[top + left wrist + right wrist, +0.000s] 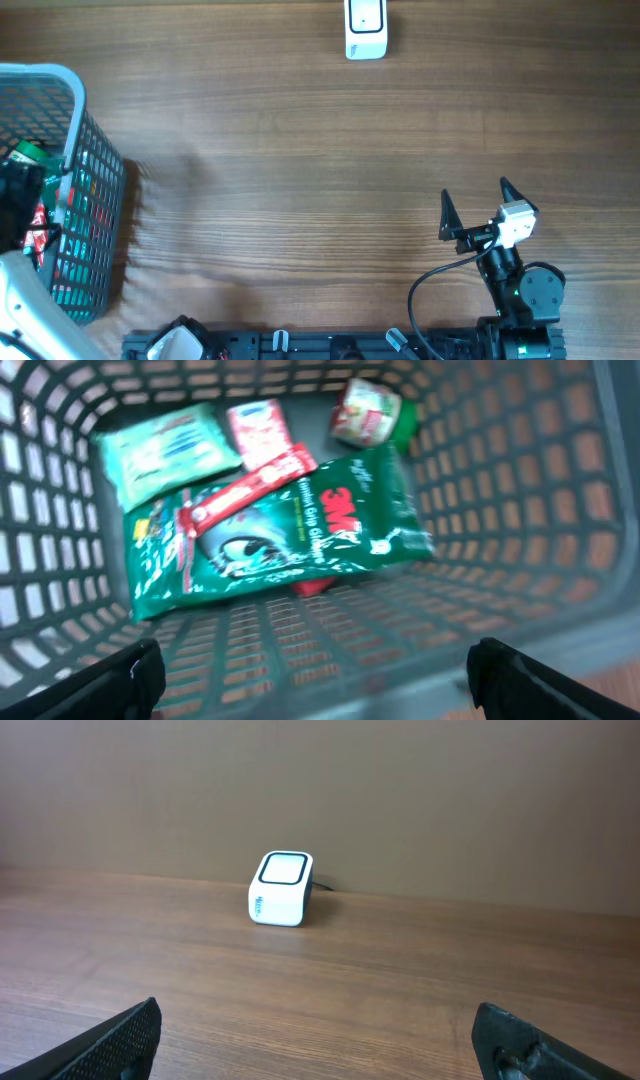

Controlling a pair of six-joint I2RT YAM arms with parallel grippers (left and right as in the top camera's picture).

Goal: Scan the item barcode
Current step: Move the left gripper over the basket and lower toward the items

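left gripper (315, 665) hangs over the basket (520, 480), jaws spread and empty (right gripper (475, 192) likewise, facing the scanner (280, 888)); green 3m packet (300, 530) inside.

A mesh basket (95, 210) stands at the left edge of the wooden table (300, 180).

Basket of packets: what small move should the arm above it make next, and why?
Probably lower the left gripper straight down toward the big green packet in the middle of the basket. Its jaws stand open and hold nothing, so no item is ready yet for the white scanner at the far side of the table.
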